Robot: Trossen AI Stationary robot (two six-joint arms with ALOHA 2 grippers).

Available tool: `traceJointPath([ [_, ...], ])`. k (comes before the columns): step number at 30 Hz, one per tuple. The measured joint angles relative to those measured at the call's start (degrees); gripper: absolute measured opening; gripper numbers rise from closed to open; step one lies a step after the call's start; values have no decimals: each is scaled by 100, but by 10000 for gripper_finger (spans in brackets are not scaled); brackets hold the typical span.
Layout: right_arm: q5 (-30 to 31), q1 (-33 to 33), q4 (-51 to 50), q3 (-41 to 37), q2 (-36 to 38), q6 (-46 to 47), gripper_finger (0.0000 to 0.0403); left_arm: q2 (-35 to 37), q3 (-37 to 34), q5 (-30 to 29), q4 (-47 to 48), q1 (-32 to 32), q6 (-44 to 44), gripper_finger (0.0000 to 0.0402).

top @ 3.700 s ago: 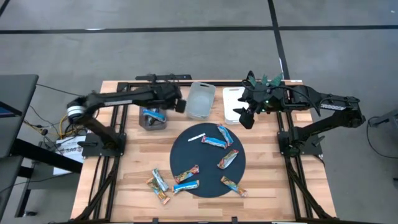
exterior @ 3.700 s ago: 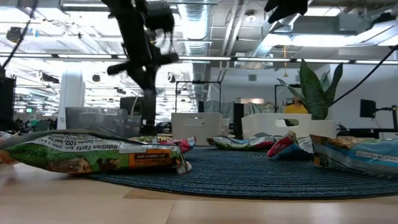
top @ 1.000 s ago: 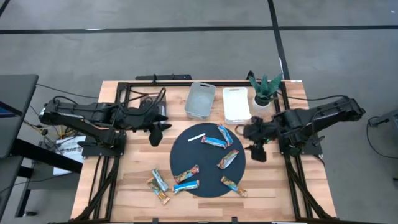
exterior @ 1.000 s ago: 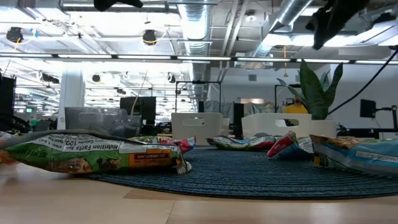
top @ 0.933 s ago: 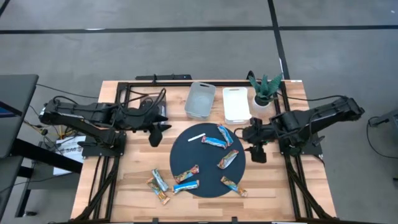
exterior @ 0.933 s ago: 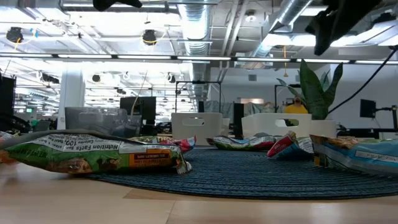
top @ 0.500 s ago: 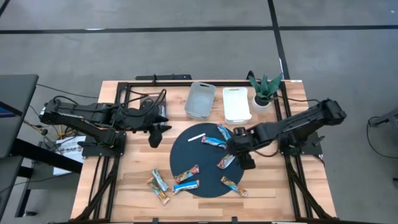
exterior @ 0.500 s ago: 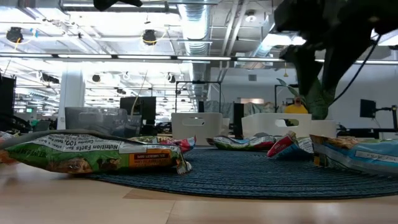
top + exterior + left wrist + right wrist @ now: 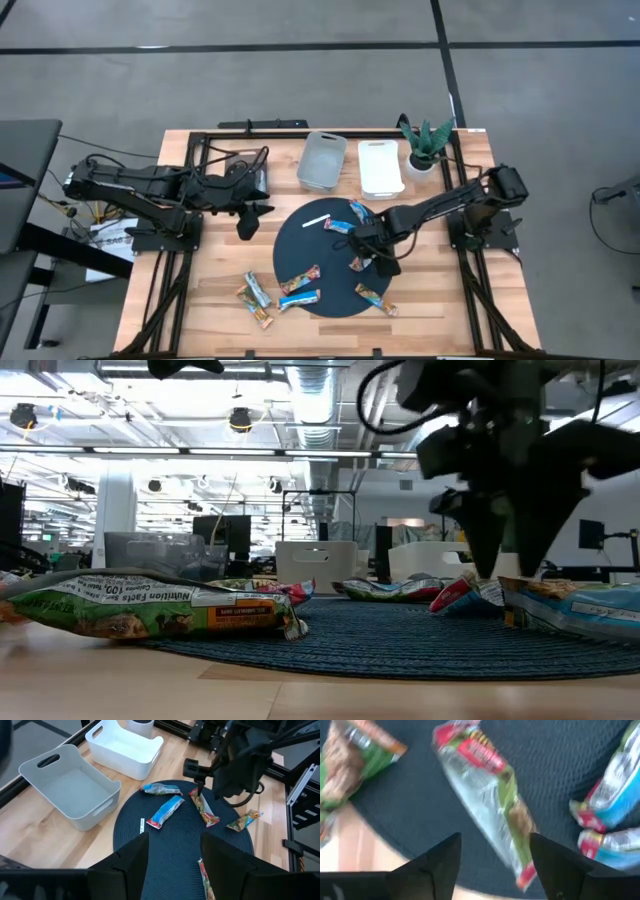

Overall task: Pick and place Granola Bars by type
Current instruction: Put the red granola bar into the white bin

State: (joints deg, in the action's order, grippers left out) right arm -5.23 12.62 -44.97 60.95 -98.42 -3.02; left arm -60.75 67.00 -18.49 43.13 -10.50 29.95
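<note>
Bars are what I look at first, going from the left of the high view to the right. At the left edge of the table the left gripper (image 9: 246,218) waits above bare wood, near the upper left side of the dark round mat (image 9: 310,255); its fingers are spread apart and hold nothing. In the lower left part, just off the mat, a few Granola Bars (image 9: 256,292) lie close together on the wood, and two more lie on the mat's lower edge beside them. At the top centre stand a grey bin (image 9: 322,160) and a white bin (image 9: 380,167), with a small plant (image 9: 424,145) to their right.

On the mat's upper part lie a thin white strip (image 9: 316,220) and two blue bars (image 9: 339,226). A little right of centre the right gripper (image 9: 362,255) hangs directly over a green and red bar (image 9: 485,780), fingers open wide on both sides of it, grasping nothing. I cannot tell if the fingers already touch the mat. One more bar lies at the lower right edge of the mat.

I judge that this bar is light and soft, with a shiny wrapper that may slip. The best hold seems across its narrow middle, not on the flat crimped ends.
</note>
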Motion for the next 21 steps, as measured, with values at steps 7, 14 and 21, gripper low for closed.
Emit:
traceJointPath([
  [7,-91,-300,151,41,-382,-7,147,0,-2,-1,-6,0,-2,171],
  [14,-153,-528,197,48,-339,11,45,0,-2,-2,-10,0,-2,171],
  [21,-384,-778,188,416,198,200,17,0,-2,-16,-10,2,-42,171],
])
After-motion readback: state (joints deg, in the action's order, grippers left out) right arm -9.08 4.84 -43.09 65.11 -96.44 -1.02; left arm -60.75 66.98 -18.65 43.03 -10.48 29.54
